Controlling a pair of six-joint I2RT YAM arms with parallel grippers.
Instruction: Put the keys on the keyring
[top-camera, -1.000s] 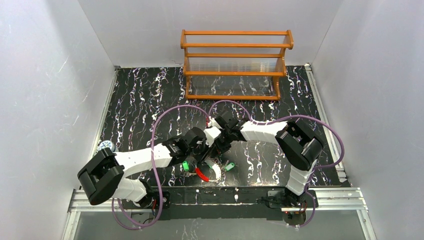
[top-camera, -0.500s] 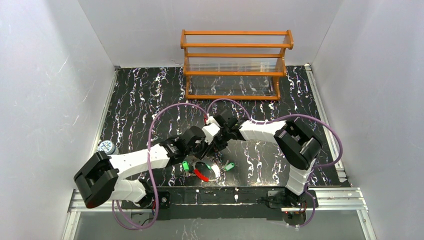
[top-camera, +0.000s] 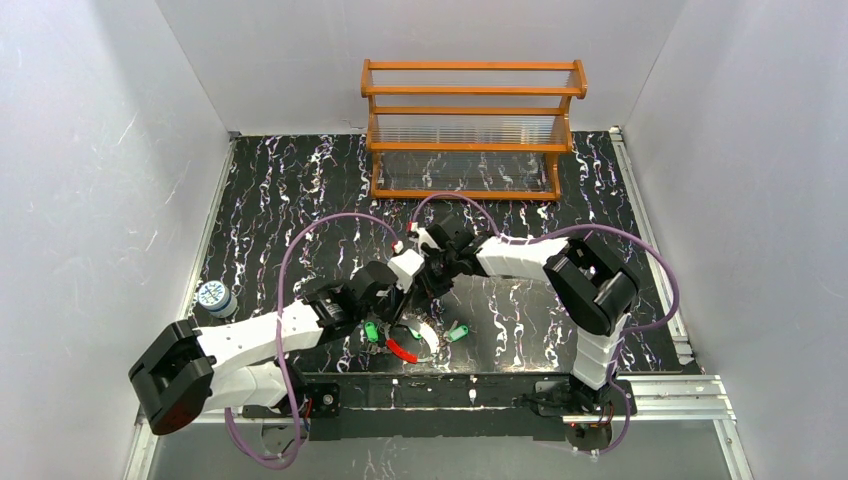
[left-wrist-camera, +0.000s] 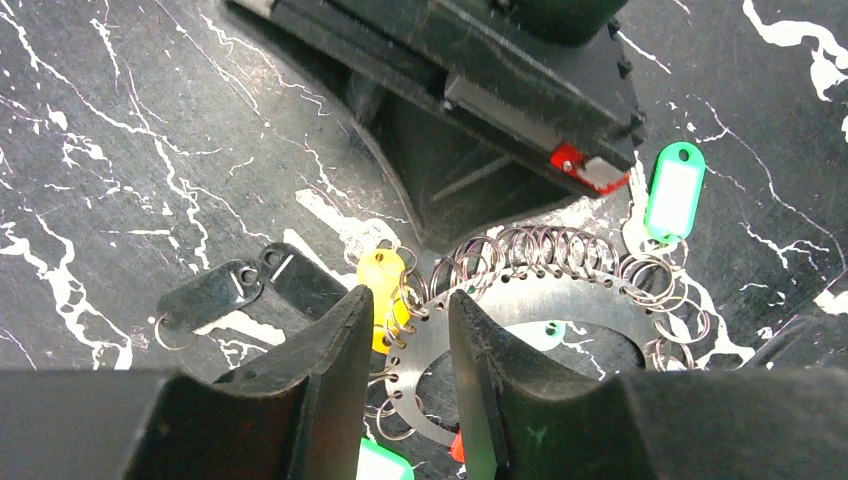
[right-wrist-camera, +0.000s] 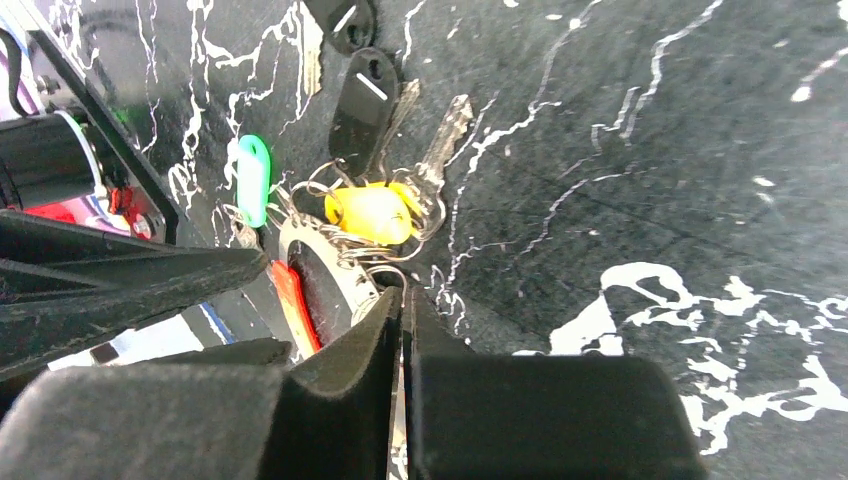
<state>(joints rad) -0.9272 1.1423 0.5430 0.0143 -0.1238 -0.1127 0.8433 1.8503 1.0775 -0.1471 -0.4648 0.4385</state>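
one wooden rack (top-camera: 472, 130) stands at the back of the surface (top-camera: 280, 200), holding no task item. keyring (left-wrist-camera: 545, 297) lies flat near the front edge: probably light, stiff and slippery, best pinched at its rim. left fingers (left-wrist-camera: 340, 340) stand parted astride that rim; right fingers (right-wrist-camera: 360, 350) are pressed together at its wire rings (left-wrist-camera: 530, 250). green keys (left-wrist-camera: 675, 190) and yellow key (right-wrist-camera: 375, 212), beside it, look thin; grip the plastic heads.

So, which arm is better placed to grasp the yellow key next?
Left, probably: the left gripper is open, the yellow key just past its fingertips, at the keyring's edge. The right gripper is shut.
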